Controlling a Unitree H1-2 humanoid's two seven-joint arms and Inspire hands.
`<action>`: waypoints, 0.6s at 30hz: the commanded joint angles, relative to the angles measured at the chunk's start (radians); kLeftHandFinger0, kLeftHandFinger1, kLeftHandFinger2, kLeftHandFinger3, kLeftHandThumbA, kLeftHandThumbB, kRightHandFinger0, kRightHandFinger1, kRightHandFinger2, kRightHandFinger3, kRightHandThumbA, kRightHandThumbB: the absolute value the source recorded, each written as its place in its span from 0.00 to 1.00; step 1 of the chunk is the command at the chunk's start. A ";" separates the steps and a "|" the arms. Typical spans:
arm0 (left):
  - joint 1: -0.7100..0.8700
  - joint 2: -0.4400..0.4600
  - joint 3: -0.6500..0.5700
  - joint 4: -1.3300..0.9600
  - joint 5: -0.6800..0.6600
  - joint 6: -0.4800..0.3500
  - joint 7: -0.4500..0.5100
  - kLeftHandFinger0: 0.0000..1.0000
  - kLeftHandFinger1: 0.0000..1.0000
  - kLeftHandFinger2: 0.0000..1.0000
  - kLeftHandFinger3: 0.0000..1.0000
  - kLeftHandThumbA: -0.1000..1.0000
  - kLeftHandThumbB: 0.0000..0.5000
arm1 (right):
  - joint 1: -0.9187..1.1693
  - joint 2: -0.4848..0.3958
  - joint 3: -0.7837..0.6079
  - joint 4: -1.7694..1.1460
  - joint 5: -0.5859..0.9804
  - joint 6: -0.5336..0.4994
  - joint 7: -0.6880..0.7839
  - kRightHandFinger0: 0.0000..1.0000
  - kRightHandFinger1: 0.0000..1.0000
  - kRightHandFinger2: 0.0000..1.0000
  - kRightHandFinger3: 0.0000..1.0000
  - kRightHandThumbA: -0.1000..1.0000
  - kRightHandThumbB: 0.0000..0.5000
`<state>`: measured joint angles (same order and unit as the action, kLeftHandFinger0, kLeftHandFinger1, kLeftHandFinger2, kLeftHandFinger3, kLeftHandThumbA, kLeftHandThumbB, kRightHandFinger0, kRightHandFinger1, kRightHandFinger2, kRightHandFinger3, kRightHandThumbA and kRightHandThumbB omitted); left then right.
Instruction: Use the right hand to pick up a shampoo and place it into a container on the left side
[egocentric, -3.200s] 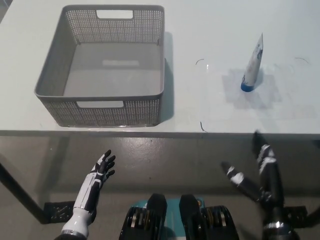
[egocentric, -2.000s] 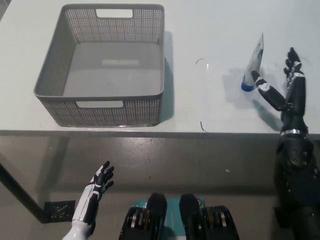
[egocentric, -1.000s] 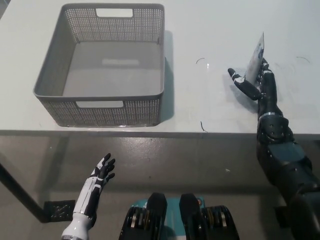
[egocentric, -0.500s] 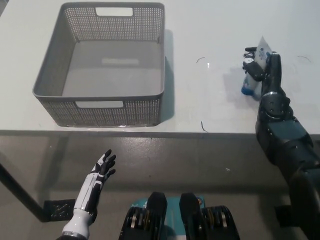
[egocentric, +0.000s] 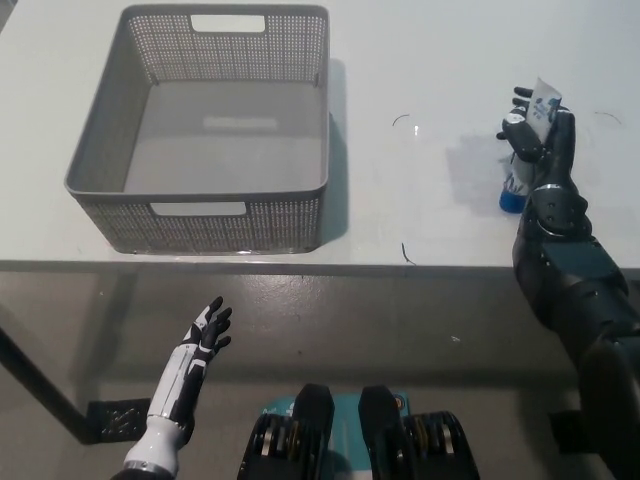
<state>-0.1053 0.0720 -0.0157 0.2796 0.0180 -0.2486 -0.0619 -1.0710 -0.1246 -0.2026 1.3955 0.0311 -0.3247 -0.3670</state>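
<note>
right robot hand (egocentric: 540, 140) now clasps the shampoo (egocentric: 524, 150), shifted slightly right since before.

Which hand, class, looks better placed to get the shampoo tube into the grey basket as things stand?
Probably the right hand: it is shut on the shampoo tube, and bare table lies between it and the basket. The left hand hangs open below the table edge.
</note>
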 joint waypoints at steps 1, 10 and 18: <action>-0.024 0.005 0.001 -0.013 -0.016 -0.023 -0.012 1.00 1.00 1.00 1.00 0.96 0.05 | -0.078 -0.011 -0.011 -0.030 0.030 -0.021 -0.022 0.02 0.36 0.73 0.70 0.00 0.28; -0.032 0.004 0.001 -0.005 -0.022 -0.024 -0.016 1.00 1.00 1.00 1.00 0.96 0.06 | -0.131 0.044 0.015 -0.189 0.016 -0.076 0.011 0.00 0.26 0.65 0.70 0.00 0.30; -0.038 0.008 0.000 -0.010 -0.020 -0.019 -0.021 1.00 1.00 1.00 1.00 0.94 0.07 | -0.153 0.124 0.087 -0.374 -0.063 -0.055 -0.046 0.11 0.15 0.60 0.63 0.00 0.34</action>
<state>-0.1184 0.0723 -0.0146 0.2801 0.0176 -0.2483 -0.0655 -1.1344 -0.0252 -0.1482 1.0986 0.0159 -0.3396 -0.3783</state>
